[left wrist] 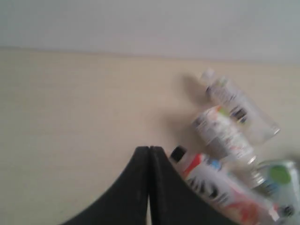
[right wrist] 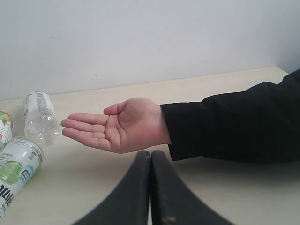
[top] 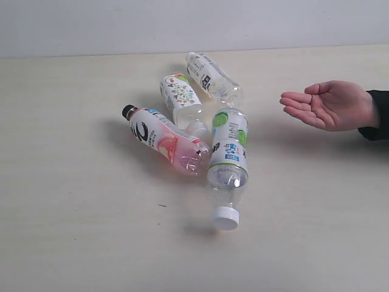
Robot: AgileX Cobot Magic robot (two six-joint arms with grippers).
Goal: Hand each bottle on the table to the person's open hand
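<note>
You have four bottles lying clustered mid-frame on the table [top: 73, 182]: pink-labelled bottle [top: 165, 140], doodle bottle [top: 181, 97], green-and-white bottle [top: 228, 164] and text-labelled bottle [top: 213, 77]. The open hand [top: 328, 104] lies palm-up at the right edge. Your left tool [left wrist: 149, 154] and right tool [right wrist: 150, 159] are pinched together, empty.

- The table [top: 73, 207] is a wide, pale beige top with faint wood grain, running to a light wall at the far edge.
- Four clear bottles lie on their sides in a cluster near its middle.
- The white text-labelled bottle [top: 213, 78] lies farthest.
- The white doodle-labelled bottle [top: 180, 97] is just left of it.
- The pink-labelled bottle [top: 167, 141] lies with its black cap pointing far-left and its base against the green-and-white bottle [top: 229, 152].
- The green-and-white bottle's white cap points toward the near edge.
- A tiny dark speck [top: 162, 205] marks the near surface.
</note>
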